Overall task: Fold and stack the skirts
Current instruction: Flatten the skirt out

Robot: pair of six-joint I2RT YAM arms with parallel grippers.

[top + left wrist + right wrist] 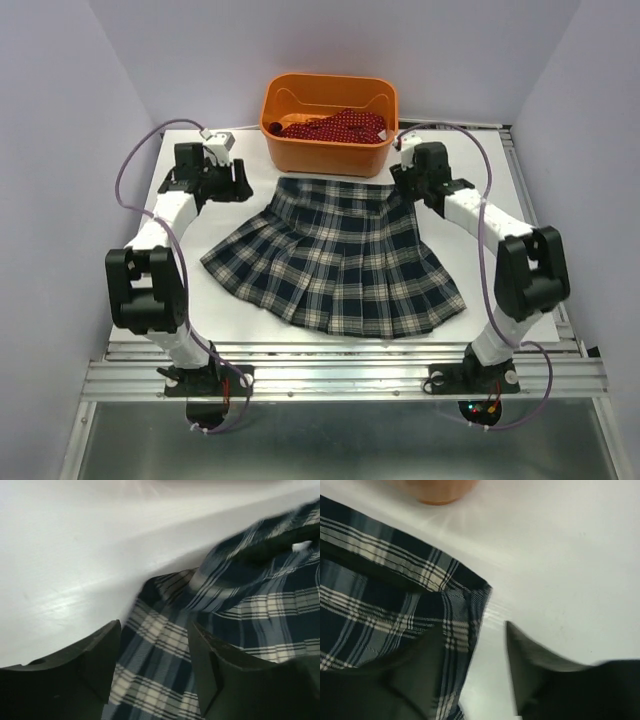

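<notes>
Peeking above the rim of the orange rectangular plastic tub, the soft red cloth skirt with tiny pale dots shows only its crumpled top. The rest is hidden inside the tub, which stands at the far edge of the white table. In both wrist views the dark fingers are blurred and cut off by the bottom edge, and whether they touch the cloth cannot be told.

The pleated navy-and-dark-green tartan skirt with thin white lines lies spread flat in a fan at mid-table. Its waistband is near the tub and its hem is toward the arm bases.

The left pincer is at the waistband's left corner. Its jaws stand apart with tartan cloth in the gap and beneath them, gripping nothing. The right pincer is at the right corner and likewise stands apart. One finger is over the skirt's edge, the other over bare table, and the cloth's corner reaches into the gap.
</notes>
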